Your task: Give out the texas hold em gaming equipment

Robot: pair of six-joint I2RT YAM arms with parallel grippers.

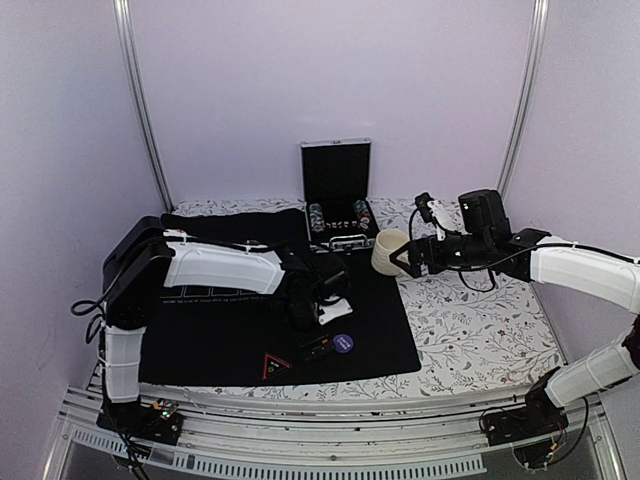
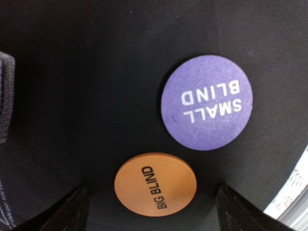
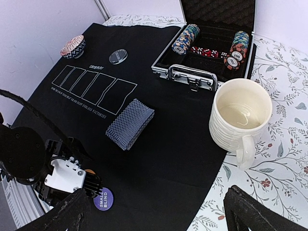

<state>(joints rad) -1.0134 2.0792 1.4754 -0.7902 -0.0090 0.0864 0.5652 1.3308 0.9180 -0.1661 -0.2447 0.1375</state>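
In the left wrist view an orange "BIG BLIND" button [image 2: 155, 184] lies flat on the black mat [image 2: 86, 86], between my left gripper's [image 2: 155, 214] open fingertips and a little ahead of them. A purple "SMALL BLIND" button [image 2: 207, 102] lies just beyond it, also seen from above [image 1: 343, 343]. My left gripper [image 1: 316, 347] hovers low over the mat's near middle. A blue-backed card deck [image 3: 130, 122] lies mid-mat. My right gripper [image 3: 159, 216] is open and empty, held above the mat's right edge beside the cream mug [image 3: 240, 118].
An open metal case [image 3: 192, 77] at the back holds chip stacks [image 3: 185, 38] and red dice [image 3: 207, 52]. A black dealer button [image 3: 118, 56] and a small patterned bowl [image 3: 73, 47] sit at the mat's far-left side. The floral tablecloth [image 1: 480, 330] lies to the right.
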